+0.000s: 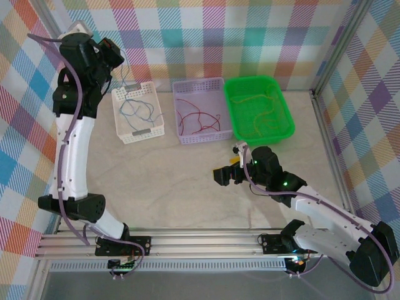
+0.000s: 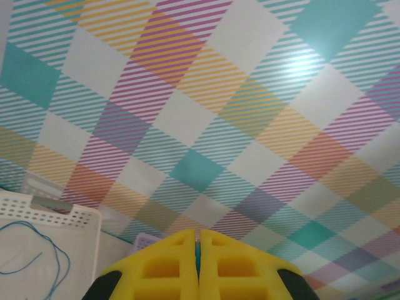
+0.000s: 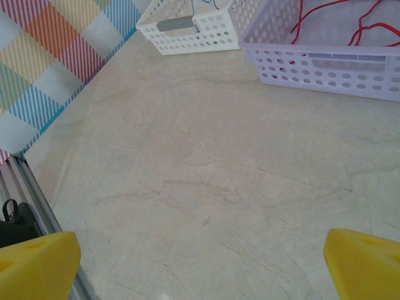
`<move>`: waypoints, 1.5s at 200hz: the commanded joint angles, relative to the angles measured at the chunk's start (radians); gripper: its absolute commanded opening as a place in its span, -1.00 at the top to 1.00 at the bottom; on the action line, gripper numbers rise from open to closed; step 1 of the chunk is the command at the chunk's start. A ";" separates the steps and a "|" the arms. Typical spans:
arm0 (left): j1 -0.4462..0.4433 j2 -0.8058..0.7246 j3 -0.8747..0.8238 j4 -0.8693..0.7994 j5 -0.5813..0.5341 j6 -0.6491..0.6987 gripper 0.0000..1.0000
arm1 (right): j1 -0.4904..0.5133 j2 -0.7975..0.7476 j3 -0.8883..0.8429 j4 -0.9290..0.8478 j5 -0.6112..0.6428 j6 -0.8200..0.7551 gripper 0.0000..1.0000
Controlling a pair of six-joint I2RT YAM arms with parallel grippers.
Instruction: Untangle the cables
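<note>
Left tool was up high, pads pinched together on what looked like the blue cable. 1 strand ran near-vertical down into the white basket, and the rest looped along its length. Right tool hung empty, jaws wide apart, over bare desk. Red cable sprawled across the lilac basket, and the orange-yellow cable curled along the green basket. Risk: the hair-thin strand slips the pinch, or snags a wall hole and tips the basket.
</note>
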 commanded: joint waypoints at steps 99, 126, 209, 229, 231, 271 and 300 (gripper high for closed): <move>0.123 0.305 0.041 0.062 -0.017 0.017 1.00 | -0.003 0.042 0.053 -0.028 -0.080 -0.021 -0.99; 0.124 0.382 0.017 0.054 -0.029 0.016 1.00 | -0.003 0.044 0.044 -0.027 -0.092 -0.017 -0.99; 0.123 0.438 -0.163 0.091 -0.078 0.033 1.00 | -0.003 0.045 0.018 -0.016 -0.116 -0.002 -0.99; 0.120 0.437 -0.222 0.100 -0.055 0.014 1.00 | -0.003 0.057 0.021 -0.019 -0.103 0.008 -0.99; 0.120 0.437 -0.228 0.100 -0.052 0.013 1.00 | -0.003 0.059 0.022 -0.022 -0.101 0.010 -0.99; 0.115 0.479 -0.250 0.059 0.016 0.004 0.84 | -0.003 0.088 0.065 -0.100 -0.055 0.026 -0.99; 0.113 0.474 -0.268 0.051 0.041 0.013 0.06 | -0.003 0.078 0.087 -0.162 -0.016 0.028 -0.99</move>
